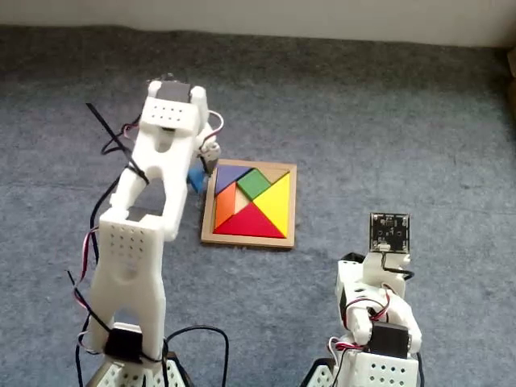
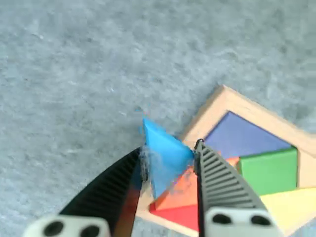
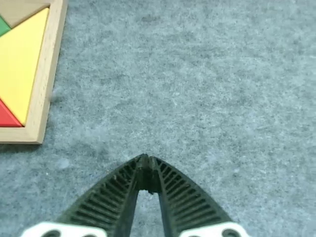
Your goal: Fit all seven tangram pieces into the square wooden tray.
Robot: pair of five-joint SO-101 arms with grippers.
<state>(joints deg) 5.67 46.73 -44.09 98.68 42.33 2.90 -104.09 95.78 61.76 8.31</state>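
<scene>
Left claw (image 2: 169,149) grips blue piece (image 2: 158,136) at tray (image 1: 208,211) edge; next, seat it in the bare corner (image 1: 277,172). Right claw (image 3: 147,163) closed, empty.

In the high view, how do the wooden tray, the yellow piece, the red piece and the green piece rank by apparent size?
1. wooden tray, the largest.
2. yellow piece and red piece: they look about alike, so I do not rank them.
3. green piece, the smallest.
</scene>
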